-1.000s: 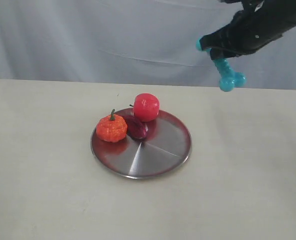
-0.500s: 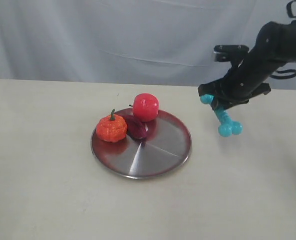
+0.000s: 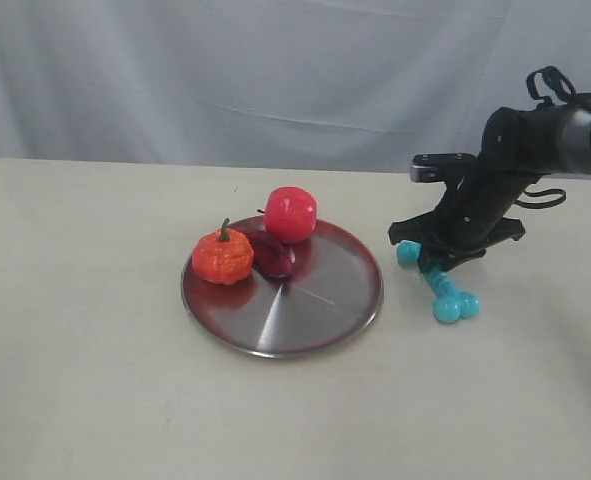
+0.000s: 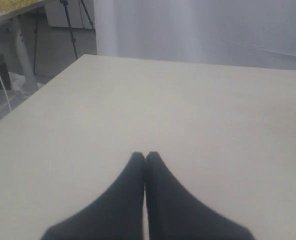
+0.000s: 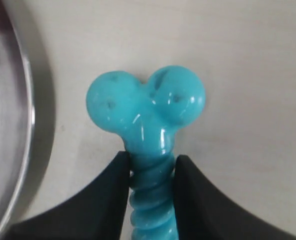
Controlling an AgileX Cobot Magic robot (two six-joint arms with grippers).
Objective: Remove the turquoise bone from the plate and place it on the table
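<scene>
The turquoise bone (image 3: 441,291) is down at the cream table (image 3: 95,380), just right of the silver plate (image 3: 325,300), its lower knobbed end on or just above the surface. My right gripper (image 3: 437,270) is shut on its ribbed shaft. In the right wrist view both black fingers (image 5: 198,195) press the shaft of the bone (image 5: 148,110), with the plate rim (image 5: 25,125) beside it. My left gripper (image 4: 145,159) hangs shut and empty over bare table (image 4: 188,100); it does not show in the exterior view.
On the plate's far left part sit a red apple (image 3: 291,213), an orange pumpkin toy (image 3: 222,256) and a dark purple fruit (image 3: 272,252). A white curtain (image 3: 225,70) closes off the back. The table's left edge (image 4: 37,87) shows in the left wrist view.
My right gripper has come down and slightly left with the bone, from high above the table to table level beside the plate. The fruits and the plate have not moved.
</scene>
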